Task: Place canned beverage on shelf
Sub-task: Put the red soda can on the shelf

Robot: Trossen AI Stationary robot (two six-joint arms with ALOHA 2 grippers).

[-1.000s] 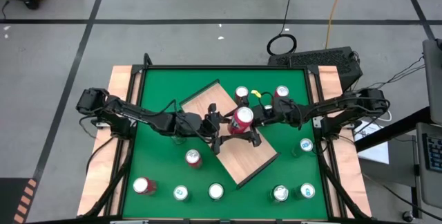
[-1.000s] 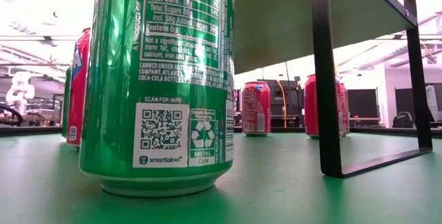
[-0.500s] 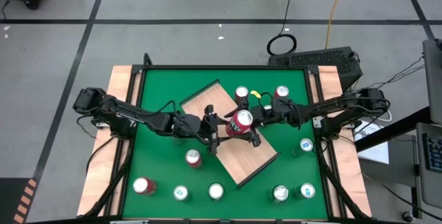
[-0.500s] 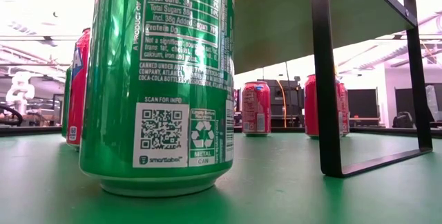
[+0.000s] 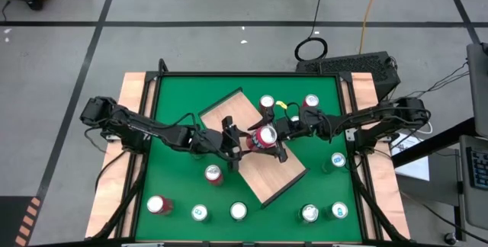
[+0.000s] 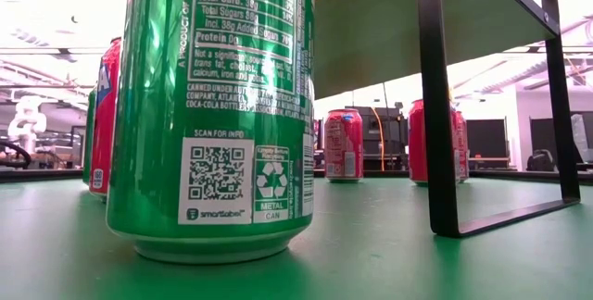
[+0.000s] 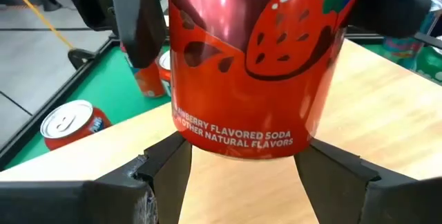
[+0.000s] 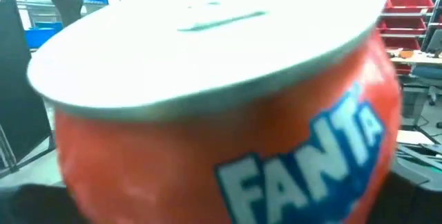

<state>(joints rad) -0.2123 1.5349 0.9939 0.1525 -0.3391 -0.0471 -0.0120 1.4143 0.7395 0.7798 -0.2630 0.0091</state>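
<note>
Now the placing step is under way: the left gripper pinches the red strawberry soda can (image 5: 265,136) over the middle of the shelf (image 5: 282,172), while the right gripper, fingers spread, faces it from three o'clock. Next, judging by this, lower and release. No containers show.

The red strawberry-flavoured Fanta soda can with a silver top (image 5: 265,136) is held over the middle of the flat rectangular light wood-grain shelf (image 5: 282,176), its base a little above the board. That shelf, on dark metal legs, is sitting turned diagonally on the green table.
</note>
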